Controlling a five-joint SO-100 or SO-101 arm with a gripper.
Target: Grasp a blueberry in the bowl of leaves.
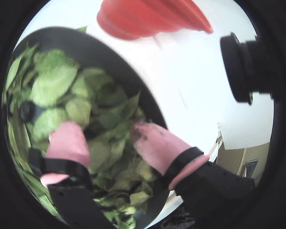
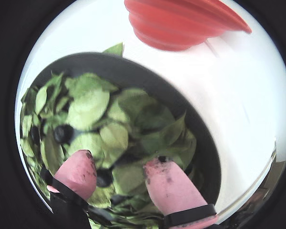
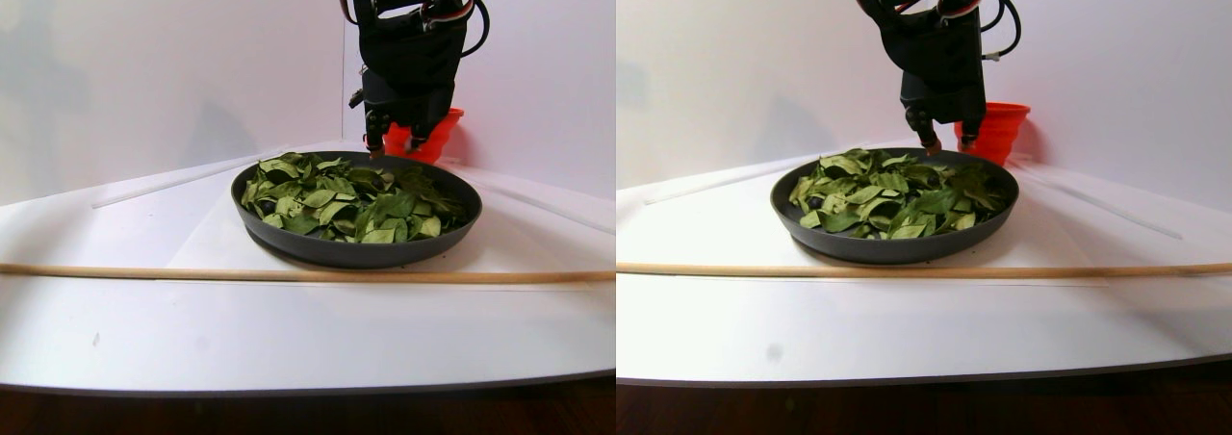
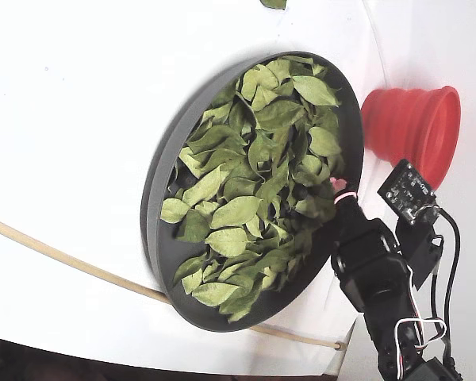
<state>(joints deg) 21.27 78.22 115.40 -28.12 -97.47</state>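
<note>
The dark-grey bowl [image 2: 200, 138] is full of green leaves [image 2: 88, 107]. It also shows in the fixed view [image 4: 155, 206] and the stereo pair view [image 3: 356, 252]. In a wrist view my gripper [image 2: 119, 161] is open, its pink fingertips [image 2: 78, 169] just above the leaves near the bowl's rim. A dark blueberry [image 2: 104, 178] lies between the fingers, close to the left one. Another blueberry [image 2: 63, 132] lies further left among the leaves. The gripper also shows open over the leaves in a wrist view [image 1: 104, 128], in the stereo pair view [image 3: 390, 141] and in the fixed view [image 4: 337, 186].
A red ribbed cup [image 4: 412, 131] stands upright just beyond the bowl, near the arm; it also shows in a wrist view [image 2: 181, 24]. A thin wooden stick [image 3: 289, 274] lies across the white table in front of the bowl.
</note>
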